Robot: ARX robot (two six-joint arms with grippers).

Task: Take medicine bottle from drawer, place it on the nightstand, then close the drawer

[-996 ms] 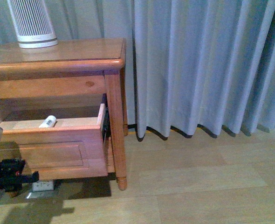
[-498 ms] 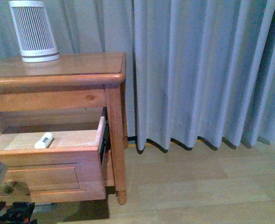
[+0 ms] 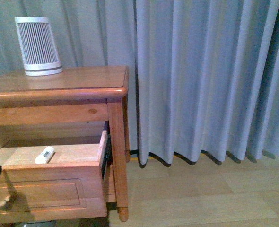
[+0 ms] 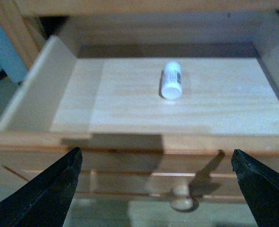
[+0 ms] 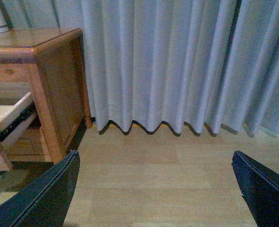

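Inside drawer [image 4: 130, 106], medicine bottle [image 4: 171, 86] beyond wide-spread left end effector [image 4: 156, 156]

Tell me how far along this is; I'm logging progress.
Done: the drawer is pulled open. In hand: the open left gripper faces the medicine bottle lying inside, not touching it. Left: grasp it, set it on the nightstand, shut the drawer. The right gripper hangs open, idle.

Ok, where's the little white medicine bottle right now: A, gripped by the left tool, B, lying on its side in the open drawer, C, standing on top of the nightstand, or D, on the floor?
B: the medicine bottle lies on its side inside the pulled-out drawer.
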